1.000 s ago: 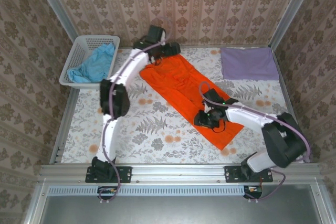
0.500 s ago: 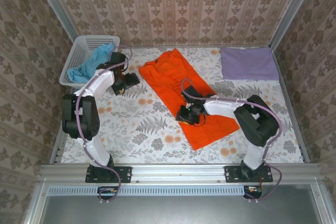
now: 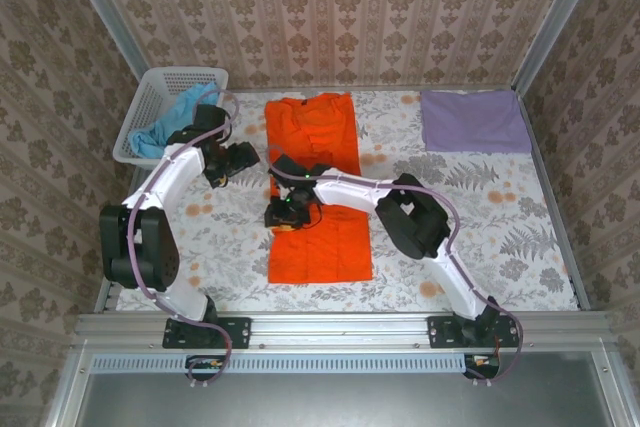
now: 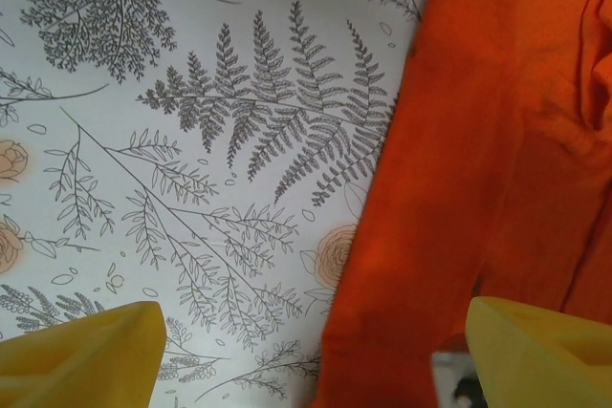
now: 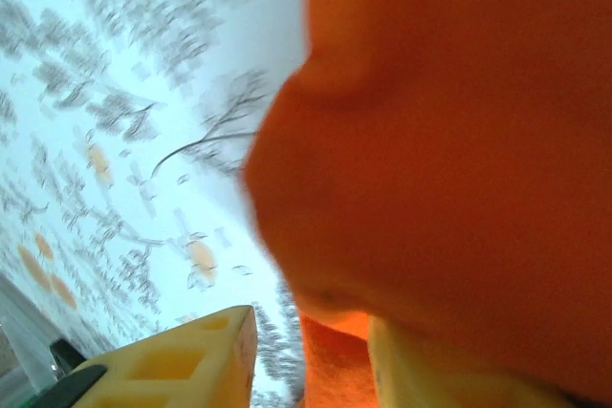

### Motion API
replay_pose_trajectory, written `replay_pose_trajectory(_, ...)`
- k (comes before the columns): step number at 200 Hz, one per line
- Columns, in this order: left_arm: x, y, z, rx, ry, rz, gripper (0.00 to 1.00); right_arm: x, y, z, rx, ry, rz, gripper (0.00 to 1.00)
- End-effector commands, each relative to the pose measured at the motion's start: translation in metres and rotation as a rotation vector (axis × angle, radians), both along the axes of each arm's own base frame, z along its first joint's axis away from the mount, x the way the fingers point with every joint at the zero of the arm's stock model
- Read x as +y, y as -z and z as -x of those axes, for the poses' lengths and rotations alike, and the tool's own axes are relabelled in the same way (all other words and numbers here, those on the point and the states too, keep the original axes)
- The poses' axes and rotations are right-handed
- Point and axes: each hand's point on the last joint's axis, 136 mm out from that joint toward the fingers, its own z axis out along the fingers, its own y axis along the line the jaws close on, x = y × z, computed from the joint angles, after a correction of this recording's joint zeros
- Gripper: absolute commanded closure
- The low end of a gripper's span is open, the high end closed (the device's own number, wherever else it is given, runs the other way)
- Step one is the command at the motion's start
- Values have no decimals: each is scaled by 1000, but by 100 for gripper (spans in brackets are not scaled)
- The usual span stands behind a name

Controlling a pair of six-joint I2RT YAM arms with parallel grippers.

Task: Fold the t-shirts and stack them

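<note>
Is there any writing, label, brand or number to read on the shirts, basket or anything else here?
None to read. The orange t-shirt, blue t-shirt, lavender t-shirt and white basket are plain; tablecloth and wallpaper carry only plant patterns.

- left arm: runs out from base, bends, forearm reaching in toward upper left side of orange t-shirt (image 3: 322,247)
- left gripper (image 3: 238,159): just beside left edge of orange t-shirt, aimed down, yellow fingertips (image 4: 86,351) spread wide, empty
- right arm: folded sharply at elbow, forearm stretched across orange t-shirt to its left edge
- right gripper (image 3: 283,215): at that left edge, fingers (image 5: 182,365) partly apart, cloth bunched over one of them; grip unclear
</note>
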Motion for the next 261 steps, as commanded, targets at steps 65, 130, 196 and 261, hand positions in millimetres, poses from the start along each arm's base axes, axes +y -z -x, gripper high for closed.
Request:
replay_pose_trajectory(65,-27,14,-14,82,116,51,19,-24,-123,-2,-325,-120,-136,46)
replay_pose_trajectory(130,-72,32,83,275,366,106,26,-213,-84,23,-284,265,15,39)
replay_pose_trajectory(196,-76,49,233,461,392,244,48,-241,-23,125,7,140,59,50)
replay_pose_trajectory(261,-78,83,274,502,296,318,59,-238,-6,146,85,84,52,57)
